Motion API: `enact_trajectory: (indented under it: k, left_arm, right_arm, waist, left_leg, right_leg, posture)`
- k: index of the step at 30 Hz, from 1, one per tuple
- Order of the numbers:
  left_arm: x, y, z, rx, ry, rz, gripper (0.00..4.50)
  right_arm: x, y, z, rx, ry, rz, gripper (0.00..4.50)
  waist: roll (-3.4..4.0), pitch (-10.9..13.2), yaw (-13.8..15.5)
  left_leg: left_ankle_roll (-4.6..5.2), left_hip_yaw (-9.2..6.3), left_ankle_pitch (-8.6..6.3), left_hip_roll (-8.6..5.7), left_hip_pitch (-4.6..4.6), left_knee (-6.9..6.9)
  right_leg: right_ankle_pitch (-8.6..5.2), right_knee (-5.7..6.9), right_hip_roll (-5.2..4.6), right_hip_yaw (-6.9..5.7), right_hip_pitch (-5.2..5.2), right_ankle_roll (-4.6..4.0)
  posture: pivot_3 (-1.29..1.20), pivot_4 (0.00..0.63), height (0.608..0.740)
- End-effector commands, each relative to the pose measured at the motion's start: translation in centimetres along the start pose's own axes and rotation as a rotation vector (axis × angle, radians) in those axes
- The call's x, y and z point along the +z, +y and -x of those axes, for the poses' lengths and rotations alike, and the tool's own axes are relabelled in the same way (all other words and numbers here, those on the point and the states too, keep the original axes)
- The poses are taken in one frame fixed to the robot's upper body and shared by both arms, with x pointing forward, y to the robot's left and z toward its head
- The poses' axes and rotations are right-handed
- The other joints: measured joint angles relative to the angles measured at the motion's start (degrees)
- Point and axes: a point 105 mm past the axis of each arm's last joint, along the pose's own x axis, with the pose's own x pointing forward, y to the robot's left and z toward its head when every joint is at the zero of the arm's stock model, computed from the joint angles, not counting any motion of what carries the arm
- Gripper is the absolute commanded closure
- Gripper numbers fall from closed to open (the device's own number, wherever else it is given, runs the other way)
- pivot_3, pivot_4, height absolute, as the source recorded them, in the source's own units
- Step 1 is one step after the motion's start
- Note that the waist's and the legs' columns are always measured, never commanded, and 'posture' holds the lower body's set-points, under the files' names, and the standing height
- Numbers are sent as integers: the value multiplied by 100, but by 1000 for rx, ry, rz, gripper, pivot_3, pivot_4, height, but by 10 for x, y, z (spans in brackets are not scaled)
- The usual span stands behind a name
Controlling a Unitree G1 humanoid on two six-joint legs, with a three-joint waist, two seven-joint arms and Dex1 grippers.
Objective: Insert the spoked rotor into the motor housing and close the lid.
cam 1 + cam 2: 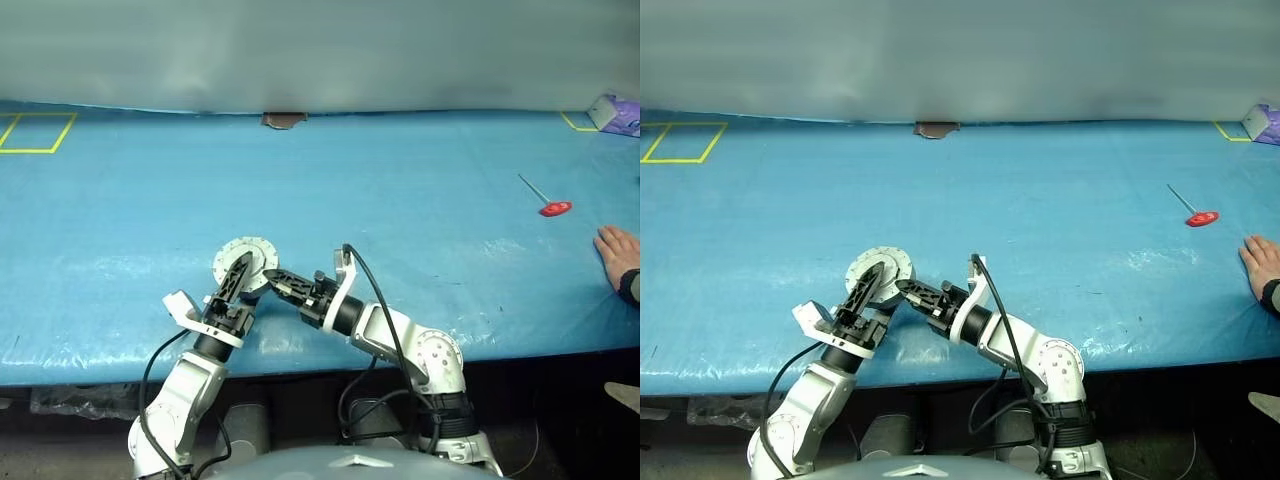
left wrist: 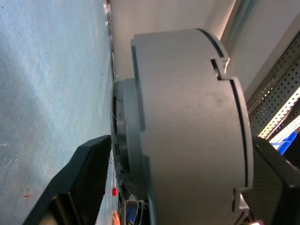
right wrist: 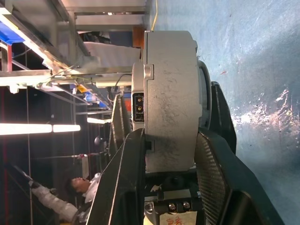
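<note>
The motor housing (image 1: pixel 246 262), a round grey metal disc with its lid apparently already on, is held flat just above the blue surface (image 1: pixel 400 250), near its front edge. Being cast metal, it is probably stiff, fairly heavy for its size and smooth on its flat faces, so a pinch across the two faces, as seen in the right wrist view, seems the firmest hold. The right gripper (image 1: pixel 272 280) reaches in level from the right, its fingers (image 3: pixel 126 187) clamped across the thickness of the disc. The left gripper (image 1: pixel 240 272) reaches in level from the front, fingers (image 2: pixel 79 178) spread on either side of the disc; whether they touch it cannot be told. A red-handled tool (image 1: pixel 548 200) and a person's hand (image 1: pixel 620 255) lie well apart at the right.
</note>
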Motion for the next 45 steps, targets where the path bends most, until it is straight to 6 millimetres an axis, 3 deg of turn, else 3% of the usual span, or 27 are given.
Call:
enact_trajectory:
  k: [1, 5, 9, 14, 19, 27, 33, 38, 45]
  left_arm:
    - [-6, -9, -6, -60, -32, 46, 1925]
    - [-4, -8, -6, -54, -40, 40, 2057]
    - [3, -7, -7, -29, -73, 14, 2057]
    - [21, -1, -14, 27, -110, -51, 2057]
    - [48, 2, -36, 65, -153, -136, 2057]
    - [101, 5, -84, 177, -260, -216, 2057]
    - [135, -13, -123, 180, -329, -264, 2058]
    - [148, -19, -148, 208, -343, -289, 2058]
    - [155, 4, -158, 354, -353, -317, 2058]
  right_arm:
    - [0, 23, 3, 94, -10, 37, 3363]
    - [2, 20, 6, 76, -25, 64, 3363]
    - [8, 15, 11, 14, -60, 216, 3363]
    - [7, 13, 22, -19, -39, 439, 1641]
    - [13, 8, 28, -87, -65, 614, 5]
    - [24, -3, 35, -230, -173, 954, 0]
    - [34, -3, 40, -293, -299, 1300, 0]
    - [33, -8, 44, -297, -326, 1476, 0]
    - [37, -24, 56, -359, -345, 1494, 0]
  waist:
    - [0, 0, 0]
    - [0, 0, -2]
    - [1, 0, 3]
    - [0, -1, 22]
    - [0, -2, 53]
    - [-9, -2, 109]
    - [-18, 2, 129]
    - [-24, 5, 142]
    - [-24, 5, 128]
  left_leg:
    - [0, 0, 0, 0, -4, 0]
    - [1, 0, 0, 0, -22, 1]
    - [9, 1, -5, -2, -35, 6]
    - [11, 2, -6, -5, -37, 16]
    - [12, 0, -5, 0, -35, 25]
    - [12, 1, -6, -8, -44, 51]
    - [11, -1, -5, -11, -51, 63]
    - [11, -2, -5, -14, -53, 62]
    - [11, 0, -5, -15, -52, 60]
  right_leg:
    - [3, -8, 0, -1, 0, 4]
    - [17, -33, 4, -1, -1, 19]
    - [24, -46, 3, 0, -4, 26]
    - [27, -47, 3, -1, -1, 32]
    - [31, -42, 14, -6, 2, 28]
    - [58, -45, 12, -2, 10, 59]
    - [76, -49, 14, -3, 10, 81]
    - [78, -51, 12, -3, 11, 83]
    - [78, -52, 9, -2, 10, 82]
  posture:
    - [0, 150, 740]
    - [0, 150, 740]
    - [0, 150, 740]
    - [0, 150, 740]
    - [0, 150, 740]
    - [0, 150, 740]
    - [0, 150, 740]
    - [0, 150, 740]
    - [0, 150, 740]
